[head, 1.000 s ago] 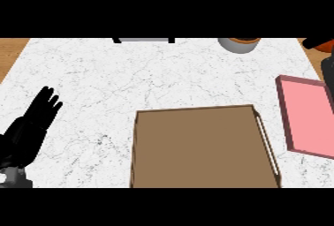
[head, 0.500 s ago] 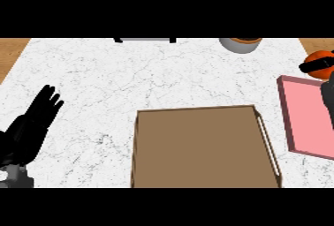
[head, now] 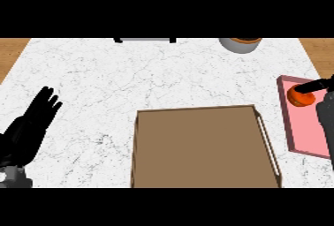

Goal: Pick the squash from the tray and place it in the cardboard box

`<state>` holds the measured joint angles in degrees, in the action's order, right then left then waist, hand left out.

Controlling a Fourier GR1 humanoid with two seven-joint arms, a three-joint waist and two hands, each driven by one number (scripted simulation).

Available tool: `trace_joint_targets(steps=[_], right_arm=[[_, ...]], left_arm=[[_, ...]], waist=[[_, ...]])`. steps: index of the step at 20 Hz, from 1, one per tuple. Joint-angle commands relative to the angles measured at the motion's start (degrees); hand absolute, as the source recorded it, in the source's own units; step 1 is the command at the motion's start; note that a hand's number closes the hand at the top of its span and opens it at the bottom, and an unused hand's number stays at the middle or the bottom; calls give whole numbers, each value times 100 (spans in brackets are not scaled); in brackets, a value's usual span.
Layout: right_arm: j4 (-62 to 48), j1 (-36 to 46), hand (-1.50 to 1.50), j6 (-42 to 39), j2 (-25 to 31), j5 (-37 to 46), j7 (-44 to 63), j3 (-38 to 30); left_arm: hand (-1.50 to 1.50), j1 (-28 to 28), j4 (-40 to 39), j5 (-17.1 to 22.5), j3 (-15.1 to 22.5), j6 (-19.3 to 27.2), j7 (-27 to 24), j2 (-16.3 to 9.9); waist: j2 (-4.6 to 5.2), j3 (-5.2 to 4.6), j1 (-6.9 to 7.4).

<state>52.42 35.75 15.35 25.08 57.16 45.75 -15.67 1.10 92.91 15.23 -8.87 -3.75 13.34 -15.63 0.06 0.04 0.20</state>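
Since the earlier frame the right hand (head: 317, 86) has carried the squash (head: 299, 97) lower over the pink tray (head: 301, 137) at the right edge; its fingers look curled on it. The squash seems small, light, stiff and smooth, best taken round its middle. Left hand (head: 31, 124) rests open, lower left. Cardboard box (head: 202, 151) bears no readable writing

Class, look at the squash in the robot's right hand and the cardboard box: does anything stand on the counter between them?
Nothing visible does. The squash, held by the right hand over the pink tray, has only the tray's edge and bare counter before the open cardboard box.
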Motion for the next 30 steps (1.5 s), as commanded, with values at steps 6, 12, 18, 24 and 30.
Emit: trace_joint_targets(steps=[6,12,18,24,30], right_arm=[[1337,-476,-150,2159,-250,-508,-429,-734],[2915,-1422,-150,2296,-457,-1013,-326,-1016],[4851,-3004,-150,2053,-841,-1575,-334,-1234],[5595,-3846,-150,1376,-525,-2755,-968,-1733],[6336,-4685,-150,981,-841,-3190,-1131,-2100]], left_arm=[[0,15,317,105,-118,23,329,-117],[0,-21,187,3,-92,74,274,14],[0,-210,512,110,-195,-11,403,-2],[0,76,65,-111,-146,5,125,158],[0,222,-196,-176,-216,-99,0,196]], waist=[[-40,3,-94],[-40,-5,-125],[-35,-4,-102],[-19,-3,-79],[-16,-5,-98]])
